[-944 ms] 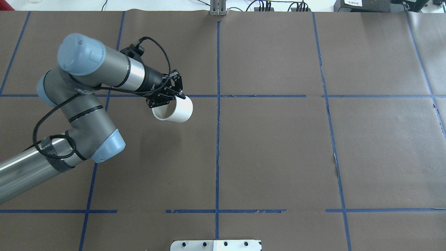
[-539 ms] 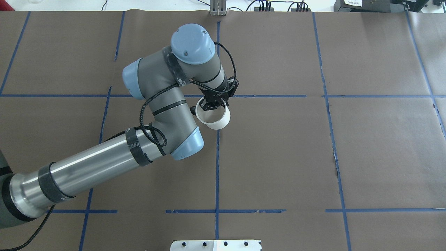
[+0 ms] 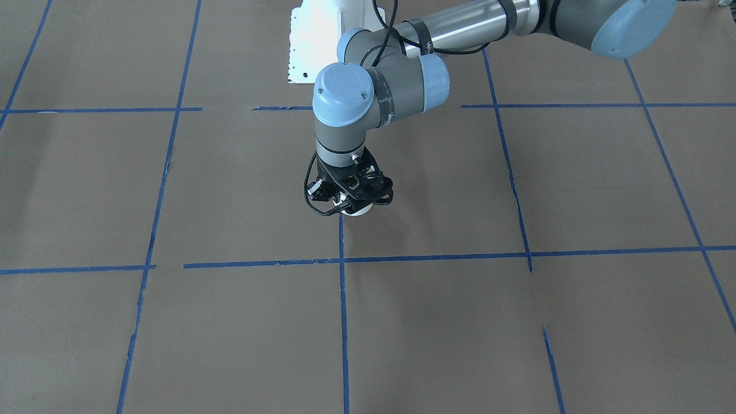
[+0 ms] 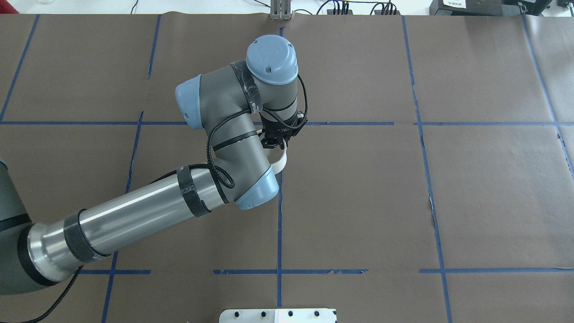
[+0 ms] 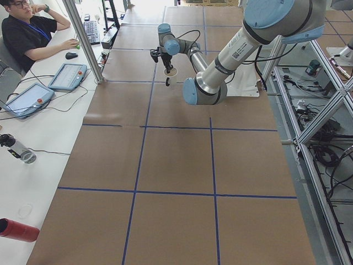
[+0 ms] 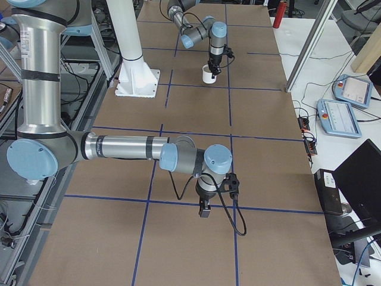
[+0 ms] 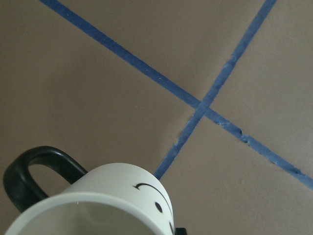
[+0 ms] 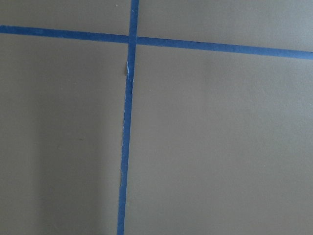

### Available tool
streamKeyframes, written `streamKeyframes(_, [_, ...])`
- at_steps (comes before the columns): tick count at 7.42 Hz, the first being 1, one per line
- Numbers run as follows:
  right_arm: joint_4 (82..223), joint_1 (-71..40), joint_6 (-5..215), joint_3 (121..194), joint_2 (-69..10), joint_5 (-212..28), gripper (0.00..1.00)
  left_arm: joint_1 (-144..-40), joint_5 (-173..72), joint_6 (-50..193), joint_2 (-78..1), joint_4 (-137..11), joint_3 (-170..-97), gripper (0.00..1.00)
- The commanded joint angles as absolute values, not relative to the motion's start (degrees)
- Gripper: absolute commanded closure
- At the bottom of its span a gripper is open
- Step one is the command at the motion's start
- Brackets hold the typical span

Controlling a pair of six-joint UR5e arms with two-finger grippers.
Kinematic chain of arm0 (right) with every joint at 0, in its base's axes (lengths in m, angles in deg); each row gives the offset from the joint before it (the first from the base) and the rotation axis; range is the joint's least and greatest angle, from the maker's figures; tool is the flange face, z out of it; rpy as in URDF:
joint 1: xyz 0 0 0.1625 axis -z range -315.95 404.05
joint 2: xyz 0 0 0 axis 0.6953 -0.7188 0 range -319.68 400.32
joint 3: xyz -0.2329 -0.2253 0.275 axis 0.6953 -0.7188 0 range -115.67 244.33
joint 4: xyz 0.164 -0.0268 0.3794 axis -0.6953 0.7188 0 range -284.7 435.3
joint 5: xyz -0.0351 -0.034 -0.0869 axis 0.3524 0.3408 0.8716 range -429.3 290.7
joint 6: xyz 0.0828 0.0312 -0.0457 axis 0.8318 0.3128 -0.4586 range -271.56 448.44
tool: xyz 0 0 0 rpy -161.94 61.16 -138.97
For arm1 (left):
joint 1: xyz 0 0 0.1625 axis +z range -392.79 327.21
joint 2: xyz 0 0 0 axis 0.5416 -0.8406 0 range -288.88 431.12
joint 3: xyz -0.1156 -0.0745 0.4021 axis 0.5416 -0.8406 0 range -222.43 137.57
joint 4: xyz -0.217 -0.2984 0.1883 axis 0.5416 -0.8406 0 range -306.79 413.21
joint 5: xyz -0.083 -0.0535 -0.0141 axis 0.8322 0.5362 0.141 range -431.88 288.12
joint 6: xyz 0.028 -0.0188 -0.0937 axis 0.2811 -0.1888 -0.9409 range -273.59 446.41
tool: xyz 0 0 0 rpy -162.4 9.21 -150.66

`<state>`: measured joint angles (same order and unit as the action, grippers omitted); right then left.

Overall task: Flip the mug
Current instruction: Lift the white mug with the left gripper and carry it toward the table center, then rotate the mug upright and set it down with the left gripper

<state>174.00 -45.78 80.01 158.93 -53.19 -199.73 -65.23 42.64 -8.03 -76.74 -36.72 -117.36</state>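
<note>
The white mug [image 7: 112,196] with a black loop handle [image 7: 24,171] and a smiley face hangs mouth-up under my left gripper [image 4: 274,142], which is shut on its rim. It is over the table's centre tape line, just above or at the surface. In the overhead view only a white strip of the mug [image 4: 281,162] shows below the wrist. In the front view the gripper [image 3: 352,198] covers all but a sliver of the mug [image 3: 356,212]. In the right side view the mug [image 6: 208,75] stands upright. My right gripper [image 6: 204,208] shows only in that view; I cannot tell its state.
Brown paper with a blue tape grid [image 4: 279,215] covers the table. The white robot base plate [image 4: 278,315] is at the near edge. An operator [image 5: 27,33] sits at a side desk with tablets [image 5: 67,76]. A red cylinder [image 5: 19,230] lies on that desk.
My left arm has swung right with the mug, from the left cell to the centre tape line. The wrist has turned downward, so the mug now hangs mostly hidden under it.
</note>
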Motion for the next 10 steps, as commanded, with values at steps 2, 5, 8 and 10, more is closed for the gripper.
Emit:
streamKeyframes(2, [174.0, -45.8, 80.0, 158.9, -53.2, -199.7, 0.0, -62.8, 42.6, -4.4, -76.9, -37.2, -117.2, 1.0])
streamKeyframes(5, [174.0, -45.8, 80.0, 158.9, -53.2, -199.7, 0.0, -62.8, 40.5, -4.4, -76.8, -37.6, -117.0, 1.0])
streamKeyframes(8, [174.0, -45.8, 80.0, 158.9, -53.2, -199.7, 0.0, -62.4, 38.8, -4.4, -76.3, -39.5, -117.1, 0.01])
streamKeyframes(10, [174.0, -45.8, 80.0, 158.9, -53.2, -199.7, 0.0, -62.8, 38.9, -4.3, -72.4, -38.8, -126.2, 0.0])
